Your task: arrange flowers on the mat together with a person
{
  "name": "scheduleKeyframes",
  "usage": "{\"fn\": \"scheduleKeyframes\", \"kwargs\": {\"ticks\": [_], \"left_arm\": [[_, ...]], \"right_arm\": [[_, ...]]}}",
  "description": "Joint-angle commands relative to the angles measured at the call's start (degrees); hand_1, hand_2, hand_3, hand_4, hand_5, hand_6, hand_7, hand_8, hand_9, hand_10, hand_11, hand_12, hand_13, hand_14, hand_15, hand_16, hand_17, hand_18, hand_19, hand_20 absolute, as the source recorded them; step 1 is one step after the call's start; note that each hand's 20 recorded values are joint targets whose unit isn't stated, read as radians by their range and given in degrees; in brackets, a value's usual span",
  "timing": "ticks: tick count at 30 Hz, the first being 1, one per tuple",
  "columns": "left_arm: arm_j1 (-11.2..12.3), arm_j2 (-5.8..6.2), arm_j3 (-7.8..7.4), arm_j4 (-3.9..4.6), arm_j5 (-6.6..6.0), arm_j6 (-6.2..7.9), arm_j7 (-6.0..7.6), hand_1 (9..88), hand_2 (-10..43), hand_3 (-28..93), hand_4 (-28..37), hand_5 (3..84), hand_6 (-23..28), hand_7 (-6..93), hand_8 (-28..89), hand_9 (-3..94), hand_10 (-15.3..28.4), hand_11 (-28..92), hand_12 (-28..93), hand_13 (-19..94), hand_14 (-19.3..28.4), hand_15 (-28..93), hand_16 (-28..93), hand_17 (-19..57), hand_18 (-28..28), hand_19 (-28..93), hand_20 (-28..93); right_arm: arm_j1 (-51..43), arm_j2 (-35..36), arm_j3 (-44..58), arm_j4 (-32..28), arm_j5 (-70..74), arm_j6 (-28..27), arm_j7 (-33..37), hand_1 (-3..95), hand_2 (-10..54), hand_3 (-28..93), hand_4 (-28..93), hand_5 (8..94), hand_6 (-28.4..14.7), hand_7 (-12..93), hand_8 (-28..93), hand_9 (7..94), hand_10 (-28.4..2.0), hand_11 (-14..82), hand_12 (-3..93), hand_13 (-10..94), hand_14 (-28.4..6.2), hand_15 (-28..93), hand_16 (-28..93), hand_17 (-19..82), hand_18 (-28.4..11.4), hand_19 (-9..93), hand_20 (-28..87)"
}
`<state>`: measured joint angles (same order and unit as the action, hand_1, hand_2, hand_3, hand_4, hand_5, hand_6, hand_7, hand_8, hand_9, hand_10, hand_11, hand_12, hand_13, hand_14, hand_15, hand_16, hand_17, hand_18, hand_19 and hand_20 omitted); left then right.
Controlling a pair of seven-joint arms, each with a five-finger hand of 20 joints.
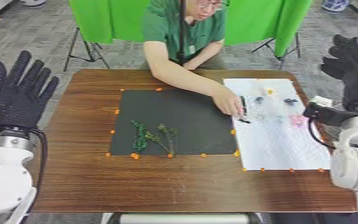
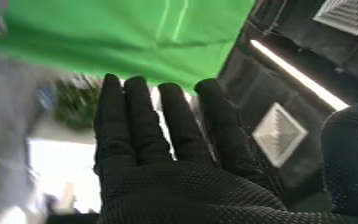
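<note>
My left hand [image 1: 20, 95] is raised off the table's left side, open with straight fingers. My right hand [image 1: 349, 67] is held up beyond the table's right edge; in the right wrist view the right hand [image 2: 189, 187] has straight fingers and holds nothing. On the black mat [image 1: 171, 117] lie a dark green sprig [image 1: 140, 137] and a lighter, yellowish sprig [image 1: 164, 137], side by side near its lower left. A person's hand [image 1: 229, 103] is at the left edge of the white mat [image 1: 286, 150], touching a dark thin item [image 1: 244, 111]. Pink flowers [image 1: 297, 120], a yellow flower [image 1: 270, 92] and dark bluish flowers [image 1: 291, 101] lie on the white mat.
Orange markers [image 1: 135, 156] line the edges of both mats. Bare brown wood of the table [image 1: 193, 187] lies between the mats and the robot. The person's forearm [image 1: 184, 77] crosses the far part of the black mat. A green cloth [image 1: 113, 20] hangs behind the table.
</note>
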<state>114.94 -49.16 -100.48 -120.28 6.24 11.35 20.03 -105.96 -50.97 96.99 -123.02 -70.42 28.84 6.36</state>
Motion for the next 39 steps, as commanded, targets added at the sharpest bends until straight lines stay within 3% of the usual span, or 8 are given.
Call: {"fn": "scheduleKeyframes", "kwargs": {"ticks": [1,5,11,15,19,31,36,39], "left_arm": [[3.0,-1.03,-1.66,0.39,0.35,-1.46,0.92,32.1,15.8,46,-28.3,30.5,5.0,8.1,-10,22.3,11.2,10,5,12,6.9,10,-8,-4.1,8.1,18,8],[3.6,-1.33,-2.48,0.12,1.02,-1.62,0.86,31.8,15.9,46,-28.3,30.1,4.9,7.9,-10,22.1,11.0,9,4,12,6.9,10,-8,-4.1,7.9,18,8],[4.8,-2.5,-3.22,0.01,0.36,-1.72,1.21,30.8,15.7,48,-28.3,30.0,4.7,8.2,-10,22.2,10.9,10,4,12,6.9,10,-8,-4.1,7.8,18,8],[5.7,-3.47,-4.39,-0.18,-0.25,-3.01,1.25,31.7,15.9,46,-28.3,31.6,5.2,8.0,-10,24.2,11.4,10,4,12,7.2,10,-8,-4.2,8.0,18,8],[6.3,-3.84,-5.5,-0.63,-0.37,-2.45,1.88,31.9,16.4,45,-28.3,34.1,6.0,7.3,-9,27.7,12.7,11,5,14,8.1,11,-8,-4.1,8.6,19,8],[6.1,-4.3,-5.05,-0.85,-1.51,-2.06,2.87,30.6,16.5,47,-28.3,33.9,5.6,7.6,-9,29.3,13.1,11,6,15,8.8,12,-8,-4.4,9.6,20,8],[6.2,-4.14,-4.92,-1.07,-1.31,-1.76,2.49,29.7,16.1,50,-28.3,34.3,5.7,8.1,-9,29.4,13.0,11,6,15,9.1,12,-7,-4.4,9.7,20,8],[5.0,-3.21,-4.85,-0.52,-0.1,-0.67,0.65,28.0,15.4,55,-28.3,35.0,6.1,8.1,-9,29.4,13.1,11,6,16,9.2,13,-8,-4.4,9.7,21,8]], "right_arm": [[-2.8,-1.3,3.0,0.1,11.8,-6.8,-5.0,9.7,13.5,65,-26,38.8,-7.1,8,-7,36.8,-18.3,3.9,15.8,26,-19.4,21,18,9,-19.7,42,10],[-5.8,-4.2,7.7,-1.1,13.5,-14.1,-6.0,9.1,13.6,65,-26,38.6,-6.9,8,-6,36.7,-17.8,3.4,16.0,26,-19.0,20,19,8,-19.4,42,10],[-2.9,-2.9,4.1,-0.2,13.3,-14.9,-5.9,8.8,13.5,65,-27,38.1,-6.7,7,-6,36.5,-17.5,3.2,16.1,27,-18.9,18,20,8,-19.4,41,11],[2.0,-0.9,-3.3,2.5,14.1,-12.4,-7.5,8.9,13.7,66,-26,37.6,-6.3,7,-6,36.5,-17.3,3.2,16.3,27,-18.5,18,20,8,-19.4,40,11],[5.3,-0.1,-7.3,3.6,13.7,-10.6,-8.8,9.0,13.7,66,-26,37.1,-6.1,7,-6,36.2,-17.0,3.1,16.3,28,-18.4,17,21,9,-19.4,39,11],[8.2,3.0,-12.5,2.5,15.2,-2.0,-9.4,6.8,14.5,65,-28,36.9,-5.7,8,-6,36.7,-16.4,3.4,16.7,28,-17.8,15,24,9,-19.3,37,12],[11.0,3.2,-16.9,2.3,14.7,1.7,-9.1,6.9,14.7,65,-28,36.7,-5.9,8,-6,36.8,-16.5,3.4,16.8,29,-17.8,15,24,9,-19.5,37,13],[13.1,3.5,-19.6,2.2,13.3,3.3,-7.7,6.6,14.7,66,-28,36.7,-5.9,8,-6,36.8,-16.6,3.4,16.9,29,-17.8,15,24,9,-19.5,37,13]]}}
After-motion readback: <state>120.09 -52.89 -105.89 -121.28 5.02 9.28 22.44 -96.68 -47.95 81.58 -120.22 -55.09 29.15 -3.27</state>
